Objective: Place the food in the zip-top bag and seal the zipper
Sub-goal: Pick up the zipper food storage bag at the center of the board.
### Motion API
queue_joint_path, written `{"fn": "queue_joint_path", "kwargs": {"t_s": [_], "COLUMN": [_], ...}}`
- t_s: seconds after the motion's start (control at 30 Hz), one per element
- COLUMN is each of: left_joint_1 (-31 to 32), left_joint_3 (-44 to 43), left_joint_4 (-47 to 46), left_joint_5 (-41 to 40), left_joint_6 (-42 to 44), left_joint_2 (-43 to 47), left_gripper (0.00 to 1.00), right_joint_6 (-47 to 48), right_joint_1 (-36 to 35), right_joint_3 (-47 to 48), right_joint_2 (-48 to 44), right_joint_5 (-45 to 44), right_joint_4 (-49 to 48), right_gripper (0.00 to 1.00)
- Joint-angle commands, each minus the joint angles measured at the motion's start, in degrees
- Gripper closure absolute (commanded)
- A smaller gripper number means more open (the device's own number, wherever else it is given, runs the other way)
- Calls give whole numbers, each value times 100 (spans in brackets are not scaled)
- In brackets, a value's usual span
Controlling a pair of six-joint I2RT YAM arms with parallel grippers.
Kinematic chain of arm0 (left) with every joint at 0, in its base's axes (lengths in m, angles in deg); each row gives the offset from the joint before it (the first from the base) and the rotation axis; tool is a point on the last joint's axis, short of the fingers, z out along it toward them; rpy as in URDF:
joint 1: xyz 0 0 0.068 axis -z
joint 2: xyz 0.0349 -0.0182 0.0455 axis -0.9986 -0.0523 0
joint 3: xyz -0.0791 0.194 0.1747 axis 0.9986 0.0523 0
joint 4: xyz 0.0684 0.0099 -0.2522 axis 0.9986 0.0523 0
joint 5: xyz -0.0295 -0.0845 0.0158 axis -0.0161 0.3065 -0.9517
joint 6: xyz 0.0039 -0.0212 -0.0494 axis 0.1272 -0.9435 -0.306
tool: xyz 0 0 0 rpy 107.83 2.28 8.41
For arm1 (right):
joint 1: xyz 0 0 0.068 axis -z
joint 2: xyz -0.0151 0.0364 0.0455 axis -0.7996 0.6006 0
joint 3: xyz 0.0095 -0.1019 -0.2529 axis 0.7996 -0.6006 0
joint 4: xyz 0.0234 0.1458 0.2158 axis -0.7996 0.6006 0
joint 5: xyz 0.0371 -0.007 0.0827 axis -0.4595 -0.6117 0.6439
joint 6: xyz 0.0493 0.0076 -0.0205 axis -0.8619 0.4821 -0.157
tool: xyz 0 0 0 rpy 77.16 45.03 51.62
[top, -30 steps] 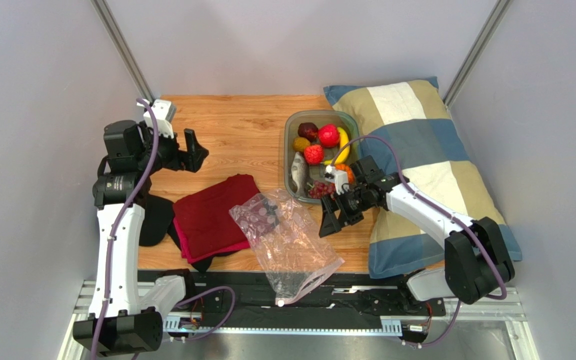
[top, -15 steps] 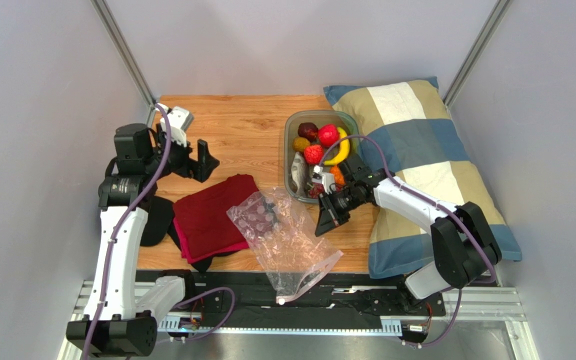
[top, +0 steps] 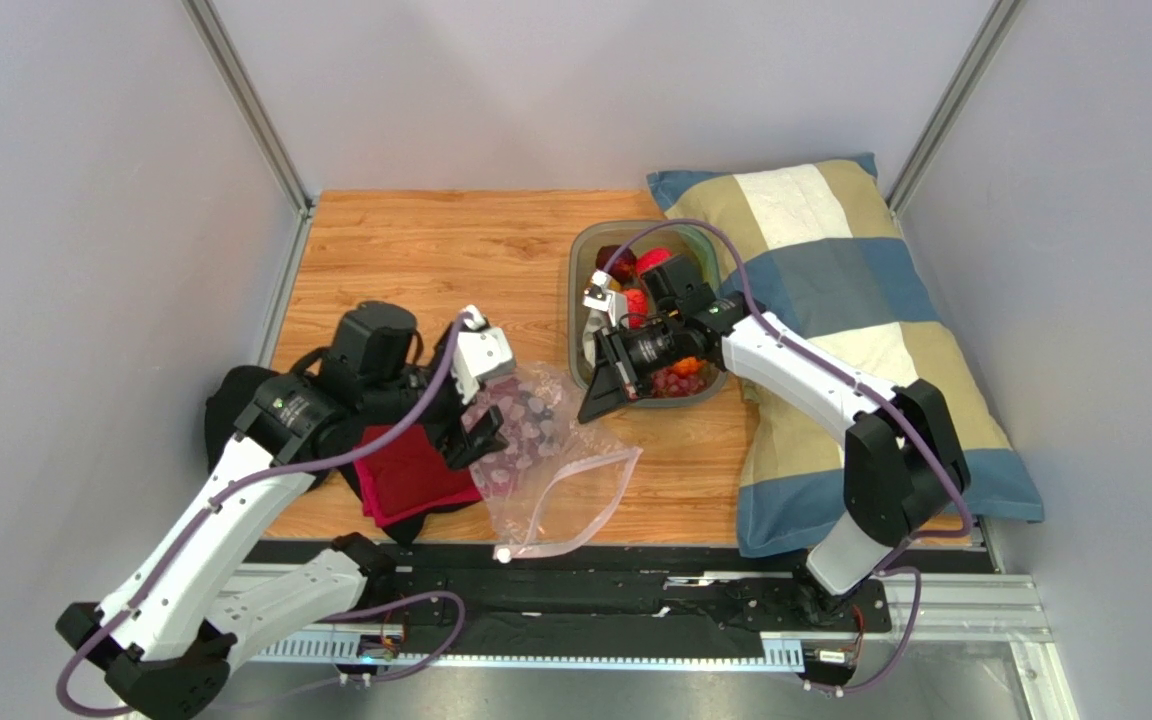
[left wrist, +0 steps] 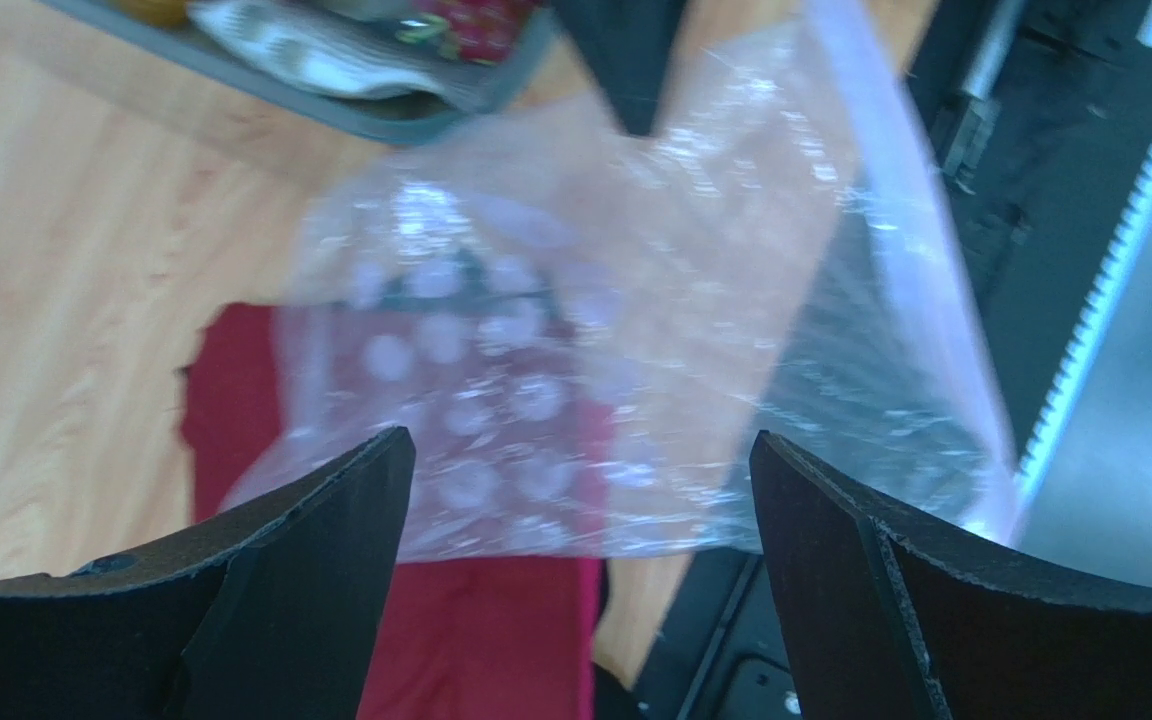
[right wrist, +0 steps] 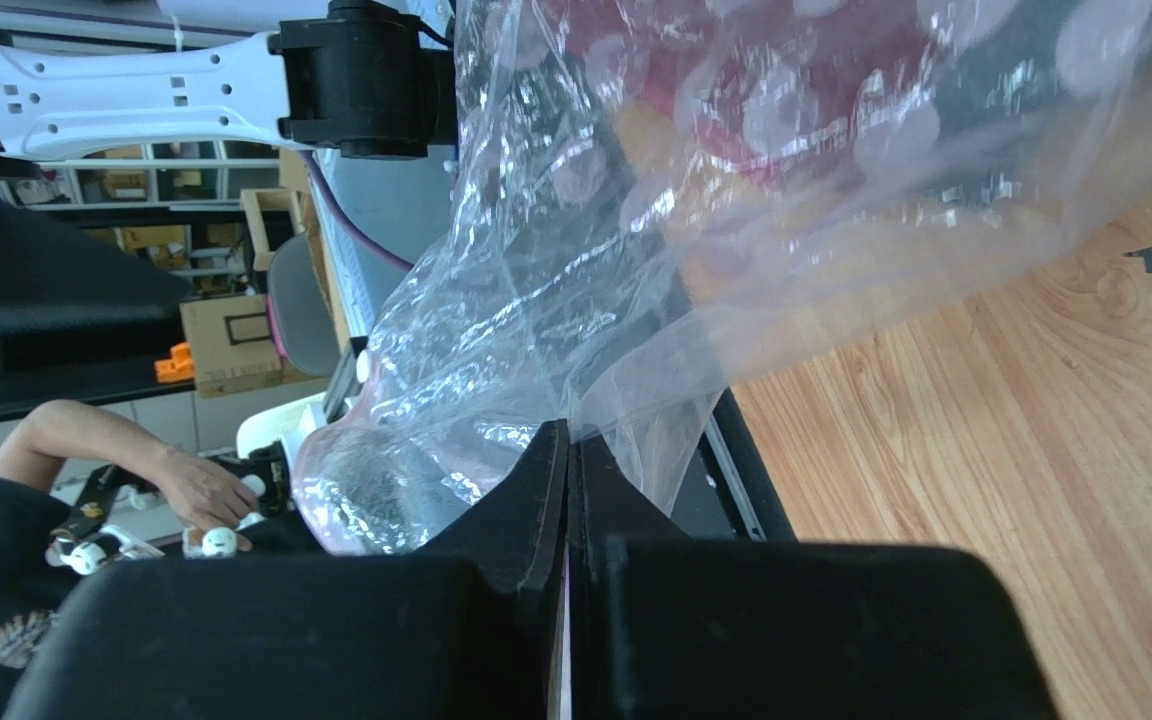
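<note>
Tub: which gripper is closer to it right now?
Right. The right gripper hangs at the tub's near-left corner, pinching the bag's edge; the left gripper is open farther left, over the bag and the red cloth.

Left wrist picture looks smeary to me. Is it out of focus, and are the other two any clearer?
Left wrist view: the zip-top bag and the tub behind it are smeared, while the tool's own dark fingers look crisp. Right wrist view: sharper, wood grain on the table is clear, with white glare on the bag's creases. Top external view: evenly lit and sharp, only soft shadows.
</note>
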Motion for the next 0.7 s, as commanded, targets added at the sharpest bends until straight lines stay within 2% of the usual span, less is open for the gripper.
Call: {"fn": "queue_joint_path", "kwargs": {"t_s": [0.0, 0.2, 0.37, 0.43, 0.57, 0.67], "left_joint_1": [736, 1158, 1676, 1896, 1923, 1949], "left_joint_3": [104, -185, -239, -195, 173, 489], "left_joint_4": [137, 198, 243, 138, -310, -802], "left_joint_5": [-54, 456, 228, -184, -1010, -1556], "left_joint_6": [-441, -1065, -1504, -1645, -2163, -2392], "left_joint_2": [123, -79, -263, -334, -221, -36], "left_gripper": [10, 18, 21, 25, 27, 27], "right_joint_6": [-407, -398, -503, -643, -1205, -1995], "right_joint_1": [-38, -144, -179, -179, -127, -13], "right_joint_3": [364, 382, 495, 540, 724, 733], "right_joint_2": [55, -270, -192, -113, 124, 370], "right_joint_5": [299, 62, -79, -97, -114, -19], "right_joint_4": [-156, -59, -77, -216, -568, -1156], "right_gripper": [100, 100, 100, 100, 100, 100]}}
